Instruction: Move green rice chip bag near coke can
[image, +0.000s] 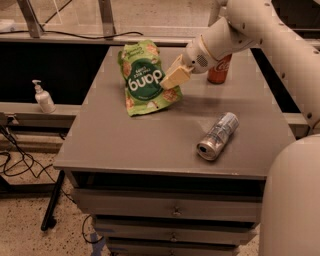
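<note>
The green rice chip bag (143, 80), light green with a dark green round "dang" label, rests with its lower end on the grey table top (135, 140) at its back left, upside down. My gripper (170, 81) is shut on the bag's right edge and holds it up. The coke can (219, 70), red with white script, stands upright at the back of the table, to the right of the gripper and partly hidden behind my arm.
A silver-grey can (218, 135) lies on its side at the right middle of the table. A white pump bottle (44, 97) stands on a ledge to the left. Drawers sit under the table top. Cables lie on the floor at left.
</note>
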